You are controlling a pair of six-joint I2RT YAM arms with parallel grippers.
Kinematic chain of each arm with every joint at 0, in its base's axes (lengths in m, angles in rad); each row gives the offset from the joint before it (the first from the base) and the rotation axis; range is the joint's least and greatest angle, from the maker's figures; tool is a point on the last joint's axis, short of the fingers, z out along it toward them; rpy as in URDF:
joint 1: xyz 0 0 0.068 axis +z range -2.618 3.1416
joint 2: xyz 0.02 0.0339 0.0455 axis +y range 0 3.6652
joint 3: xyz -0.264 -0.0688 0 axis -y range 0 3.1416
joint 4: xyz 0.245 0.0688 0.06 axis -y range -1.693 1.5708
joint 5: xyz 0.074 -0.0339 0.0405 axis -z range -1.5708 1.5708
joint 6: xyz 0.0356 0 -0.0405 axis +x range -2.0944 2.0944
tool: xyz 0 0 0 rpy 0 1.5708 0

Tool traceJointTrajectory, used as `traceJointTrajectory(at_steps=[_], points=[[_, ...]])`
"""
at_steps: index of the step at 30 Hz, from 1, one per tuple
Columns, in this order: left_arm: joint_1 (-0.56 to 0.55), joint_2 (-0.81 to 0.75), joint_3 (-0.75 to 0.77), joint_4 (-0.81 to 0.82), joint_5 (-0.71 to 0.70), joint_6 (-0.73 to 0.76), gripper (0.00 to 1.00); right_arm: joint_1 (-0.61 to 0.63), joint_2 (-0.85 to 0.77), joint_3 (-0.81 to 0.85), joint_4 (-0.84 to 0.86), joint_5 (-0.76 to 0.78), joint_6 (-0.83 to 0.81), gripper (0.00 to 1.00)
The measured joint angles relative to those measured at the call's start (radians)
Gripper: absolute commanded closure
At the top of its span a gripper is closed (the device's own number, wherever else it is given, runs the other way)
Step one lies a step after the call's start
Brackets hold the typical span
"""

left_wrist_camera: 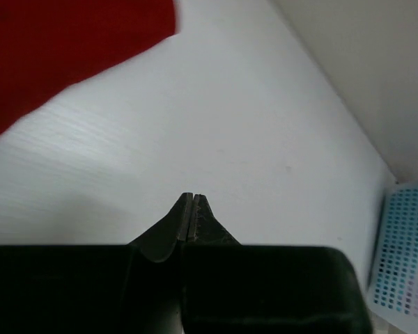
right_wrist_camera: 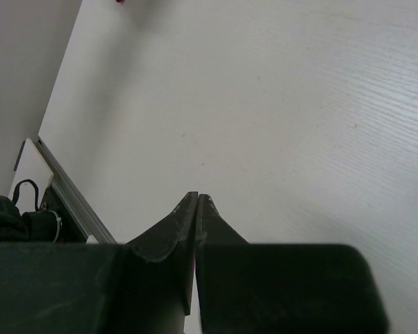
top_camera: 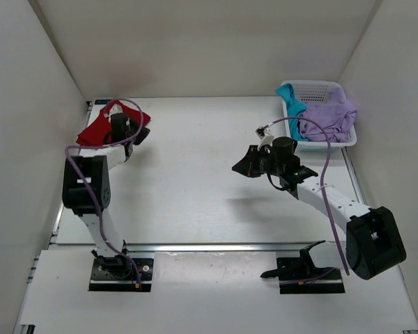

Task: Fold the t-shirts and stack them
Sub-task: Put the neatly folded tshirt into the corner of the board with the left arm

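Red shirt (top_camera: pixel 96 131) lies just beyond the left gripper (left_wrist_camera: pixel 193 202), which is closed and empty; the right gripper (right_wrist_camera: pixel 197 200), also closed and empty, is well apart.

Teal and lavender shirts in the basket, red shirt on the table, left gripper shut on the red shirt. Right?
No. The left gripper is shut on nothing; the left wrist view shows the red shirt lying clear of it.

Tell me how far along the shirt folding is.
Early. Done: only the red t-shirt lies out on the table, far left, looking rumpled. In hand: nothing; the left end effector and right end effector are both shut and empty. Left: the teal t-shirt and lavender t-shirt sit bunched in the basket; no stack yet.
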Motion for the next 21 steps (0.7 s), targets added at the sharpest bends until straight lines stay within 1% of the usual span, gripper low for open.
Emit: traceJointTrajectory(at_steps=[4, 6, 10, 16, 21], points=[[0.069, 0.188, 0.067, -0.09, 0.06, -0.037, 1.0, -0.017, -0.015, -0.021, -0.011, 0.002, 0.0, 1.0], [0.086, 0.253, 0.099, -0.124, 0.084, -0.057, 1.0, -0.027, -0.021, -0.031, -0.012, -0.001, -0.001, 1.0], [0.093, 0.29, 0.184, -0.162, 0.103, -0.068, 1.0, -0.048, -0.023, -0.045, -0.011, -0.02, 0.0, 1.0], [0.128, 0.416, 0.335, -0.179, 0.157, -0.129, 1.0, -0.064, -0.023, -0.05, -0.018, -0.051, -0.002, 1.0], [0.164, 0.516, 0.52, -0.254, 0.145, -0.13, 1.0, -0.08, -0.023, -0.041, -0.036, -0.059, -0.008, 1.0]])
